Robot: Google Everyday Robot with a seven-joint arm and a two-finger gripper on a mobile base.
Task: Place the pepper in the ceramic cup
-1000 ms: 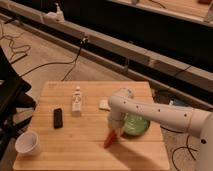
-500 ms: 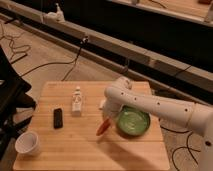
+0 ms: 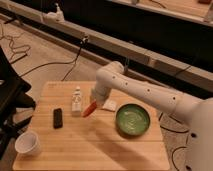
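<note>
The orange-red pepper [image 3: 89, 109] hangs tilted above the wooden table [image 3: 95, 145], its tip pointing down-left, just right of a small white bottle. My gripper [image 3: 95, 101] at the end of the white arm is shut on the pepper's upper end. The white ceramic cup [image 3: 27, 144] stands at the table's front left corner, well to the left of and nearer than the gripper, with nothing in it that I can see.
A small white bottle [image 3: 76, 99] stands left of the pepper. A black slab [image 3: 58, 118] lies further left. A white packet [image 3: 108, 104] lies behind the gripper. A wide green bowl [image 3: 132, 120] sits to the right. A black chair [image 3: 10, 100] borders the left edge.
The arm has carried the pepper leftward and up, from in front of the green bowl to beside the white bottle. The bowl is now fully uncovered.
</note>
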